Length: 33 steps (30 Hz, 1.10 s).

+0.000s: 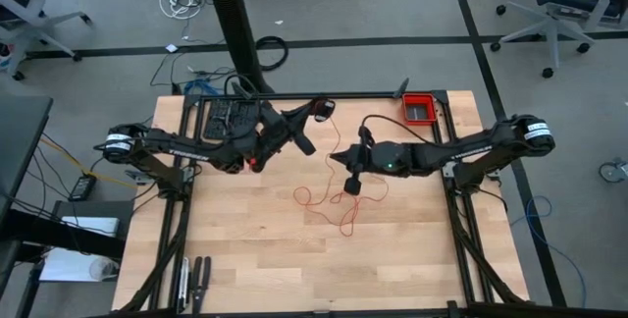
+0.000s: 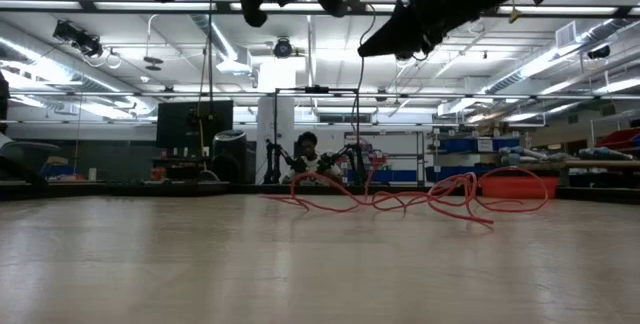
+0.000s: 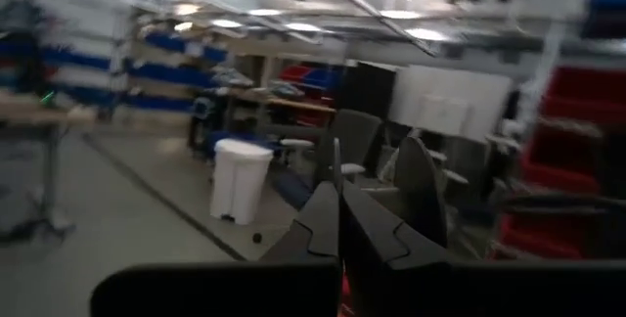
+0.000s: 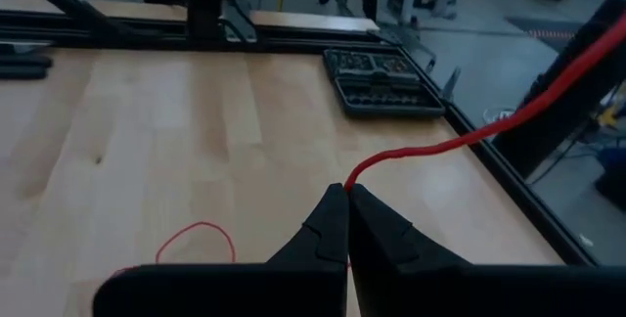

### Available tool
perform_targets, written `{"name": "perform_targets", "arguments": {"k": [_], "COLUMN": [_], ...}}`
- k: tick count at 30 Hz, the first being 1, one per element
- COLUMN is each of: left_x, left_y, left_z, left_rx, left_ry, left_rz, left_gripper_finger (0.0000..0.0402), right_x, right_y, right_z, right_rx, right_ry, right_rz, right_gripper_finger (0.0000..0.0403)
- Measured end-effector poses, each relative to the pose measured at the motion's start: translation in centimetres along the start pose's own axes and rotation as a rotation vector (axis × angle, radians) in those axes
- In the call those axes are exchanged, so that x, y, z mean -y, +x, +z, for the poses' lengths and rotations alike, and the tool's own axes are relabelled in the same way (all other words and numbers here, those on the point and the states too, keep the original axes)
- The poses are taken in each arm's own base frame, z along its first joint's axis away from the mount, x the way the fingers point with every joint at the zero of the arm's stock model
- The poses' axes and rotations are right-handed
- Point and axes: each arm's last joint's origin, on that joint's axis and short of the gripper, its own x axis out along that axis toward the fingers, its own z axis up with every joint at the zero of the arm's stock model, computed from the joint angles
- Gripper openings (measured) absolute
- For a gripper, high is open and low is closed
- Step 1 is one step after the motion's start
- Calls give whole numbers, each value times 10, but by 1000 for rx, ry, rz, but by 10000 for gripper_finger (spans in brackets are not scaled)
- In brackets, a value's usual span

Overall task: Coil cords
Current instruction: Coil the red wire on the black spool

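The cord is a thin red strand. Its loose loops (image 1: 324, 203) lie on the wooden table (image 1: 245, 259) near the middle and show as red waves (image 2: 400, 199) in the low view. My right gripper (image 1: 337, 158) hovers above them, shut on the cord (image 4: 411, 153). From there one stretch climbs toward my left arm and another drops to the table (image 2: 360, 124). My left gripper (image 3: 339, 195) is raised at the far left of centre, shut, pointing slightly upward into the room. A bit of red (image 3: 344, 293) shows deep between its fingers. My left gripper has a speck of red cord (image 3: 344, 293) far back between its shut fingers; the fingers hide which part and how. My right gripper pinches a single strand of the cord (image 4: 349, 184) at its fingertips, slanting downward from the table's right. The strand above runs slack; the rest hangs to the table.
A red bin (image 1: 420, 109) stands at the far right corner. A black case of small tool bits (image 1: 228, 117) lies at the far left, also in the right wrist view (image 4: 377, 82). Dark tools (image 1: 193, 281) lie by the near left edge. A person (image 2: 308, 149) sits beyond the table.
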Motion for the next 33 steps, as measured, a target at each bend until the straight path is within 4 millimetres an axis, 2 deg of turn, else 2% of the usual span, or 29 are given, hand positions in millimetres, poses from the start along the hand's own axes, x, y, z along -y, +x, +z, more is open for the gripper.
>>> {"name": "perform_targets", "arguments": {"k": [6, 9, 15, 21, 26, 33], "left_x": [-4, -5, -5, -2, 0, 1], "left_y": [0, 0, 1, 3, 3, -1], "left_z": [-4, -5, -6, -11, -19, -30], "left_rx": [-24, -32, -60, -149, -254, -397], "left_ry": [7, 16, -1, 4, 41, 118], "left_rz": [140, 166, 224, 222, 122, -49], "left_gripper_finger": [5, 5, 5, 5, 5, 5], "right_x": [-1, -6, -22, -28, -25, -23], "right_y": [-2, 8, 39, 41, 33, 29], "right_z": [18, 17, 15, 38, 55, 58], "right_rx": [-40, -82, -159, -116, -178, -230], "right_ry": [17, 5, -100, -198, -243, -299], "right_rz": [31, 55, 71, 109, 158, 176], "right_gripper_finger": [0, 0, 0, 0, 0, 0]}}
